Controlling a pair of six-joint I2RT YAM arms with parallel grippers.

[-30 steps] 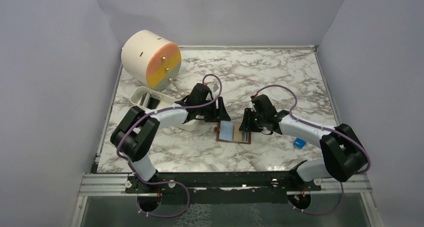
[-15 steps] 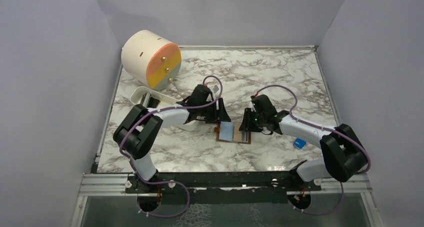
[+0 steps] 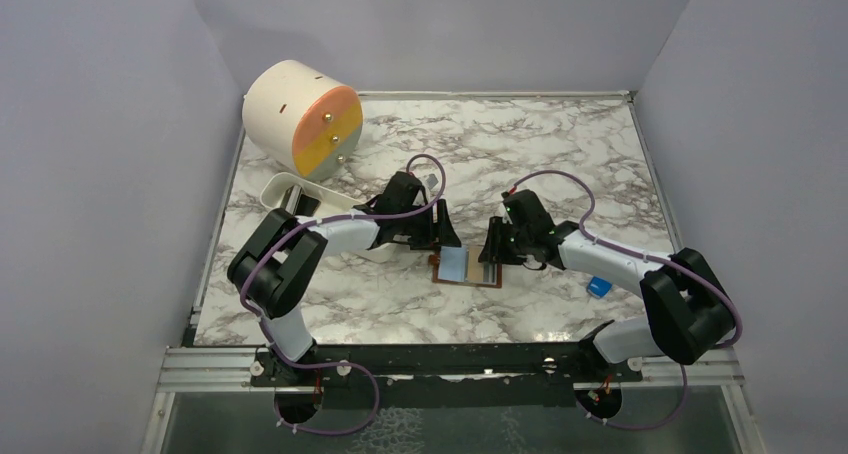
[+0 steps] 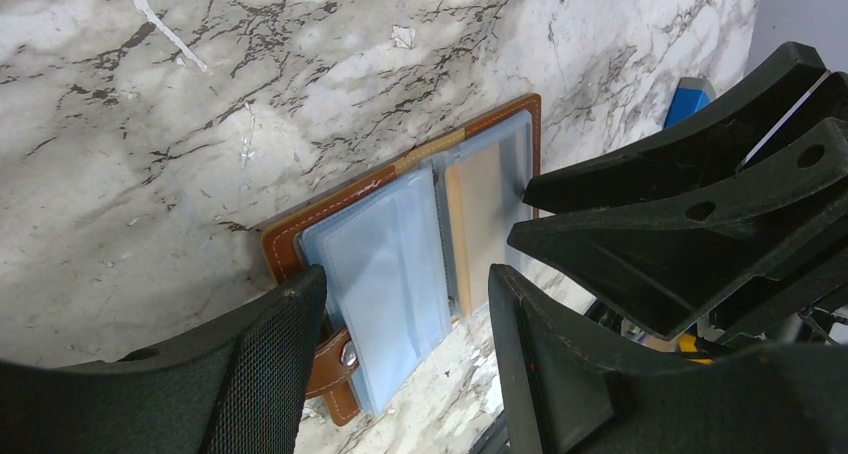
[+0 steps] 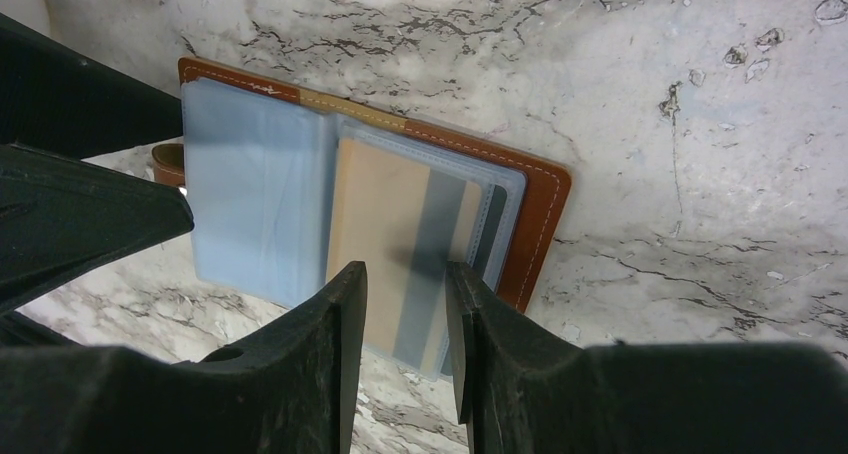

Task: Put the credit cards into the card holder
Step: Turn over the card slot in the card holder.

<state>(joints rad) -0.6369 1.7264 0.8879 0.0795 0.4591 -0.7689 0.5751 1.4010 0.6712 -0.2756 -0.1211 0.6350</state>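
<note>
The card holder (image 3: 467, 267) lies open on the marble between my two grippers, a brown wallet with pale blue pockets. In the left wrist view it (image 4: 385, 264) lies under my open, empty left gripper (image 4: 405, 274), with the snap tab (image 4: 335, 359) by the left finger. A beige credit card (image 5: 385, 219) with a grey stripe sits inside the right-hand clear pocket and also shows in the left wrist view (image 4: 480, 214). My right gripper (image 5: 405, 269) hovers over that pocket's near edge, jaws a little apart with nothing between them. From above, the left gripper (image 3: 445, 239) and right gripper (image 3: 488, 252) flank the holder.
A white oblong tray (image 3: 272, 187) holding dark flat items stands under the left arm. A large cream drum with an orange-yellow face (image 3: 303, 119) stands at the back left. A small blue block (image 3: 599, 286) lies by the right arm.
The left arm has shifted very slightly to the right. The card holder and the right gripper have stayed in place.
</note>
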